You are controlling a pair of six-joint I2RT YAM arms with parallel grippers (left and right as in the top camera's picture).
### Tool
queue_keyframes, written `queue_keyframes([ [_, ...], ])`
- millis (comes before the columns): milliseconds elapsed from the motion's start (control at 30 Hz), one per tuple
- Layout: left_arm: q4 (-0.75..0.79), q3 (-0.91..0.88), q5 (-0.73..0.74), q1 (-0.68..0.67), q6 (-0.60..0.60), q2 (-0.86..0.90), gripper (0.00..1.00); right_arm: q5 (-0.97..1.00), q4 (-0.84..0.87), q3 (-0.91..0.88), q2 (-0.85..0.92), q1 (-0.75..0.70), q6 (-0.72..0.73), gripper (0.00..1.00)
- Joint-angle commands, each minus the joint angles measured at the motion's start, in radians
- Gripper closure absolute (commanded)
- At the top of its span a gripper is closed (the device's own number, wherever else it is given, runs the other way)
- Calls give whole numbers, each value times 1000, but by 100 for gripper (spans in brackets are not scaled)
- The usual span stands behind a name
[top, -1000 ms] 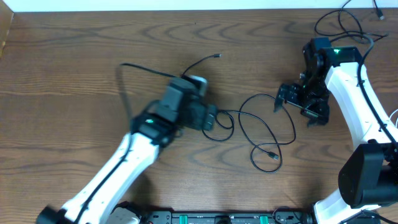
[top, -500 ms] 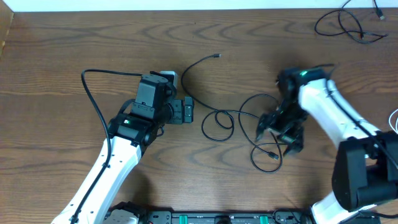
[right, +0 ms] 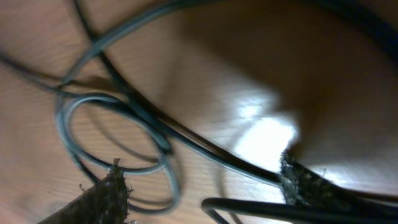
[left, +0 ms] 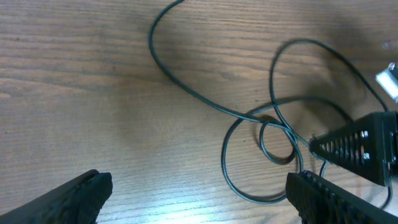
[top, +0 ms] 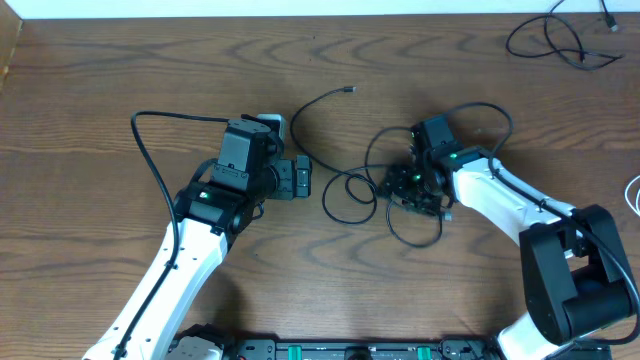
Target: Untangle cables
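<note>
A black cable (top: 349, 90) runs from its plug end at the back middle down into a tangle of loops (top: 345, 220) on the table. My right gripper (top: 403, 190) is low over the right side of this tangle. It is open, and in the right wrist view (right: 205, 186) its fingers straddle crossing cable strands (right: 211, 149). My left gripper (top: 303, 178) is open and empty just left of the loops. In the left wrist view (left: 202, 196) the cable (left: 152, 43) lies ahead of it.
Another bundle of black cables (top: 548, 40) lies at the back right corner. A white cable (top: 634, 188) shows at the right edge. The left arm's own black wire (top: 135, 125) arches over the table on the left.
My right arm has swung from the right side leftward and down onto the tangle, and the loops there have shifted. My left arm first drew back left and has held still since.
</note>
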Motion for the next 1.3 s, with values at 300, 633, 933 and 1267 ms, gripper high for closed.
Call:
queue_keyframes([
  [300,-1,15,-7,3,-13,7,4,424,68,2,-1,182,-278,12],
  [633,-1,15,-7,3,-13,7,4,508,180,2,67,227,-407,4],
  [933,-1,15,-7,3,-13,7,4,438,162,2,90,227,-529,45],
  [1267,-1,15,-7,3,-13,7,4,448,80,9,100,190,-529,99],
])
